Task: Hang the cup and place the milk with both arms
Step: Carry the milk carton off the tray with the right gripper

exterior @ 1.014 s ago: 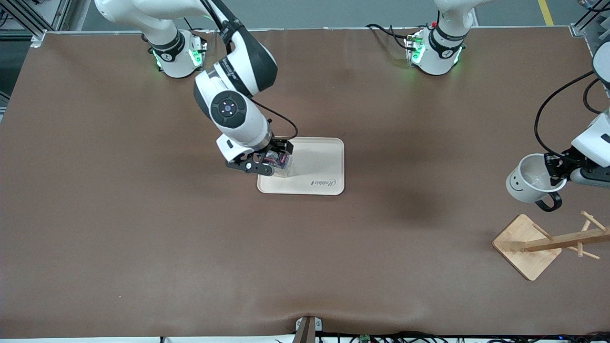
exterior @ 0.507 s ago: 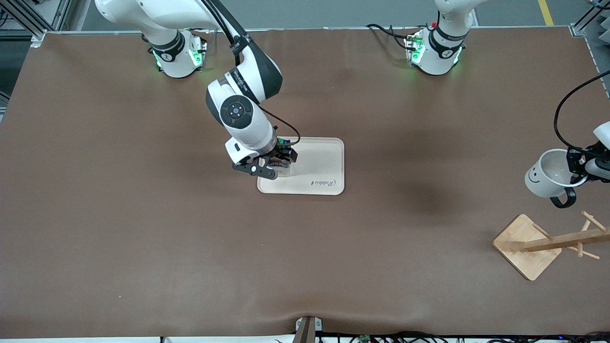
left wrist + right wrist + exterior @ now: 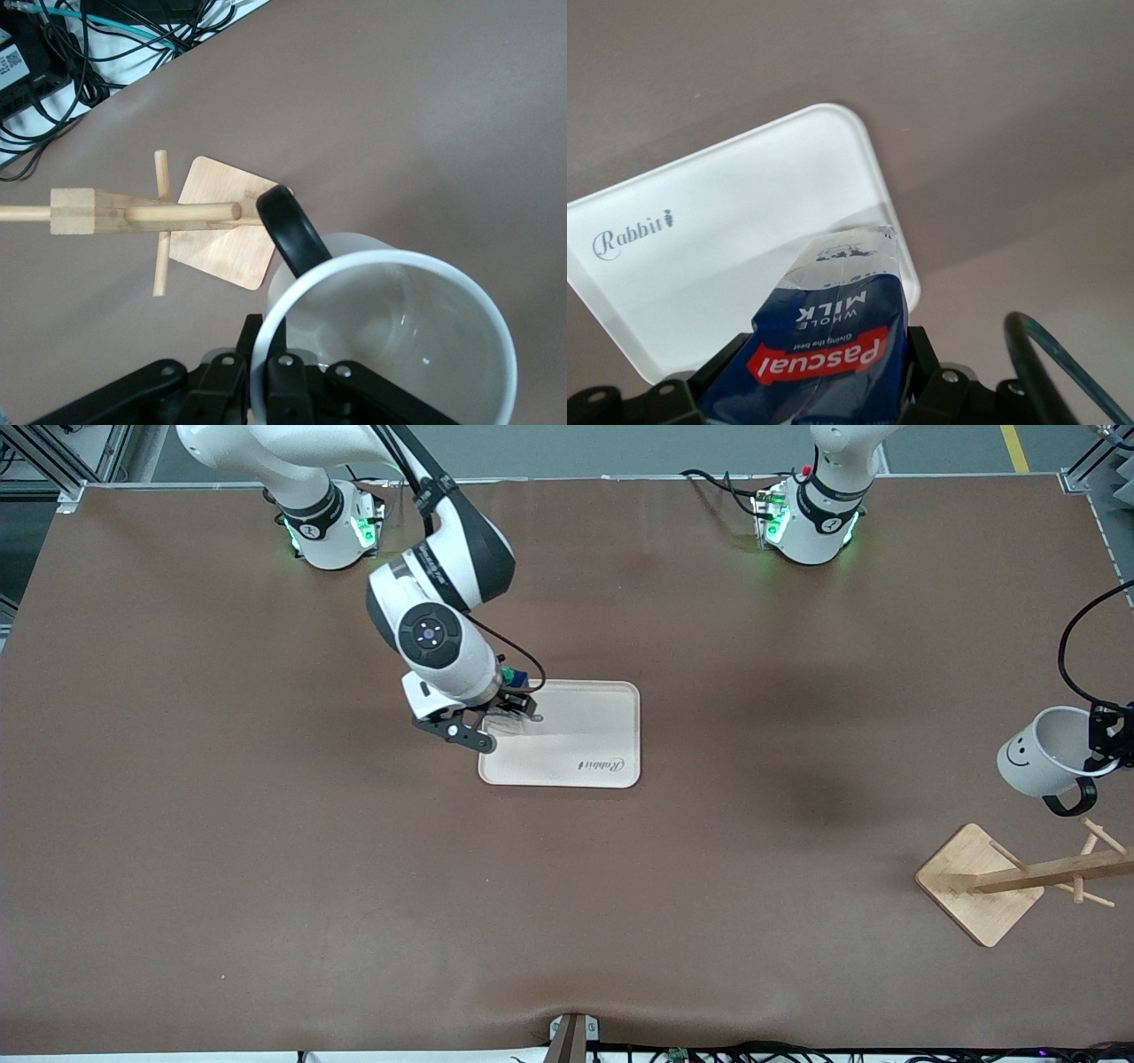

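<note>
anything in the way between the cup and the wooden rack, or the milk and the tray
Nothing visible. The left gripper holds the cup in the air above the rack, with open space between. The right gripper holds the milk over the bare tray.

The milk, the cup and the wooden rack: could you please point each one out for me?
milk (image 3: pixel 824 332): right wrist view, blue carton face.
cup (image 3: pixel 1036 766): front view, white side wall near the smiley.
wooden rack (image 3: pixel 970 886): front view, square base plate.
</note>
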Available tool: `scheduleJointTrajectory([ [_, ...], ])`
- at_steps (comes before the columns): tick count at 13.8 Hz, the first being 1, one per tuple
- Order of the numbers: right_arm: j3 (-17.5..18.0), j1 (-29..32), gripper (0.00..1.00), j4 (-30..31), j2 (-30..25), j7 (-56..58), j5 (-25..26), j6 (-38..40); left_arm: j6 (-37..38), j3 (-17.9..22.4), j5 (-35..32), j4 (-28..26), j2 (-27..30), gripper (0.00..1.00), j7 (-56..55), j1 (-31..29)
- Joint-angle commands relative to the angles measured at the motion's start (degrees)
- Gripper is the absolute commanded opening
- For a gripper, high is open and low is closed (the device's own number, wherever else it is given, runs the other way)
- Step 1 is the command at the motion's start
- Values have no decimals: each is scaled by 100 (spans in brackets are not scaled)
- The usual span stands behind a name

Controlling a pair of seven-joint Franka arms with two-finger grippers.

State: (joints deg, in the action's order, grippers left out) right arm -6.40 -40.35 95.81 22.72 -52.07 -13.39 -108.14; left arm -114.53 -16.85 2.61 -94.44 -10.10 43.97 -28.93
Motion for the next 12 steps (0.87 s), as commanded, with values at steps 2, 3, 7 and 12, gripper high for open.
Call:
scheduleJointTrajectory([
  [2,-89,762,0,-895,-110,99,73,1441,28,-46,477,250,-281,0,401,-227],
  [3,-89,1114,0,-984,-188,561,56,1706,28,-46,477,346,-360,0,498,-306],
  [7,-142,2467,0,-976,-268,2409,256,1814,28,-46,477,540,-563,0,543,-324],
  [12,-142,3559,0,-723,-207,4072,617,1481,28,-99,582,743,-651,0,446,-271],
])
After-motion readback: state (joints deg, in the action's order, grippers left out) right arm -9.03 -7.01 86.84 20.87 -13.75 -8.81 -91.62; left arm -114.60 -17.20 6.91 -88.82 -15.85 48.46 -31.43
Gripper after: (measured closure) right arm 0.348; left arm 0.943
